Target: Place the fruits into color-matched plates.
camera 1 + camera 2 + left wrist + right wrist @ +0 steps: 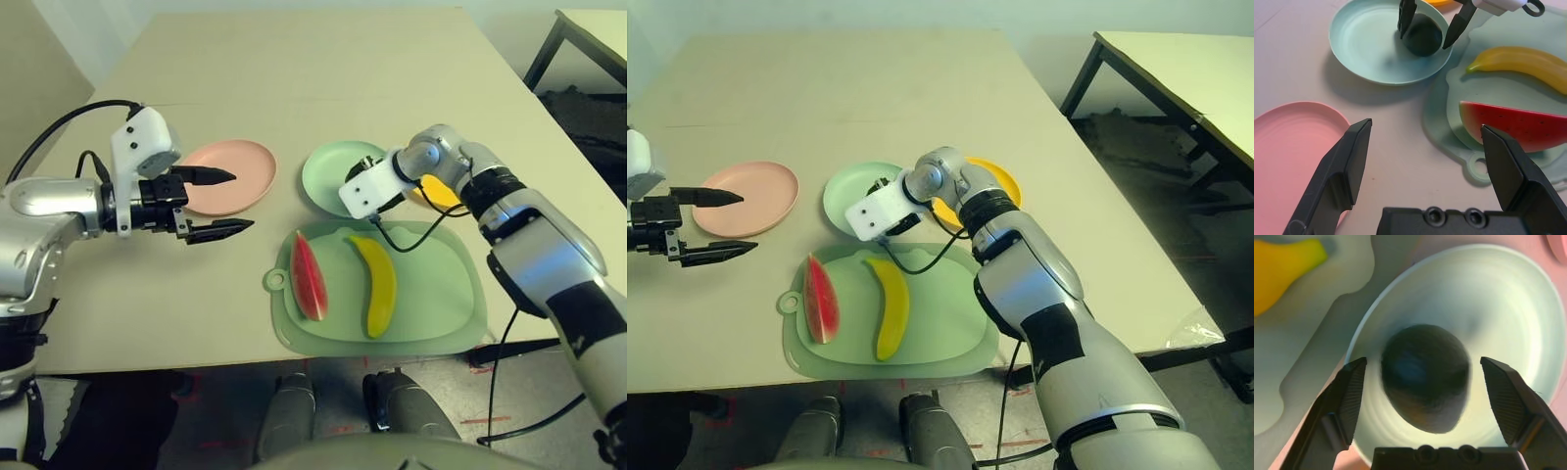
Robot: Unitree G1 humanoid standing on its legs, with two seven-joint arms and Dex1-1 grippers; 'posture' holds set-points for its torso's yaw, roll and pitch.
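One fruit out of three seems to be in place: the dark green avocado (1422,35) lies inside the mint green plate (1366,44), in the upper middle of the left wrist view. The right gripper (1425,396) hangs just over it with its two fingers spread wide on both sides of the avocado, not pressing it, so I judge the avocado is released there.

Two fruits are left. The watermelon wedge (309,276) and the banana (377,284) lie side by side, apart from each other, on the green cutting mat (441,313) in the lower middle of the head view. The pink plate (240,171), at the middle left, holds no fruit. The left gripper (223,203) is wide open and holds nothing; it hovers beside the near edge of the pink plate.

The yellow plate (1004,181) is mostly hidden behind the right arm, so I cannot tell for sure whether it is bare. In the head views the avocado itself is covered by the right wrist
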